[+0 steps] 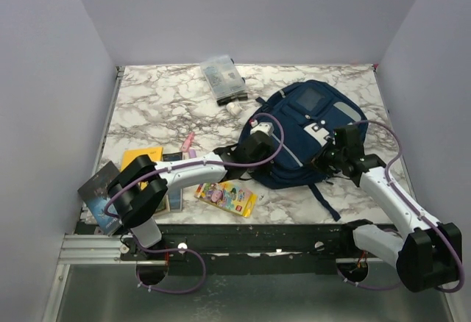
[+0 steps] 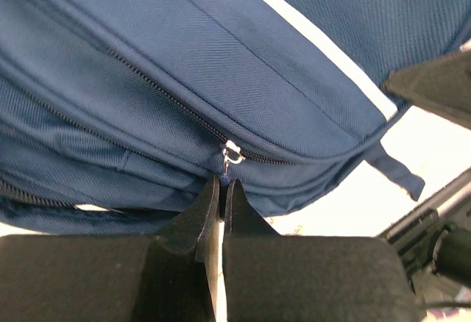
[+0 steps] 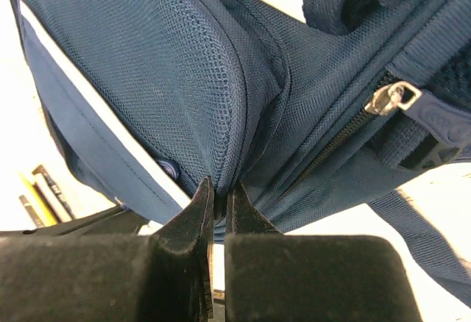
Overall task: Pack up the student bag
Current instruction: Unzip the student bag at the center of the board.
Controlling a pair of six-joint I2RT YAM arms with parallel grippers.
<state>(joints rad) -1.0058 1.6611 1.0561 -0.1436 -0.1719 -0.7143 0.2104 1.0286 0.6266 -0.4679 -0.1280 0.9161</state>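
Nearest the arm bases, low in the overhead view, a colourful card pack (image 1: 227,197) and a yellow book (image 1: 140,158) lie unpacked on the marble tabletop (image 1: 154,105).

Just beyond them, the left fingers (image 2: 221,195) are pressed fully together at the near left edge of the student bag (image 1: 309,127). In the left wrist view they appear to pinch the small tab hanging from a silver zipper pull (image 2: 232,153). That zipper (image 2: 147,87) looks closed along all of its visible length.

At the lower right of the bag, the right fingers (image 3: 218,203) are also shut, nipping a fold of navy fabric where the mesh panel meets the side seam.

The bag lies flat, right of centre in the overhead view, with its front pockets facing up. Farther back, near the upper edge of the tabletop, sits a clear pouch (image 1: 223,78), well apart from the bag.

The step in hand looks like opening a compartment, with one arm anchoring the bag and the other gripping the slider. The next move probably calls for drawing the pull along the zipper's curve rather than straight off the fabric, while the right grip resists so the bag does not slide. The tab is small, so a slip is a real risk.
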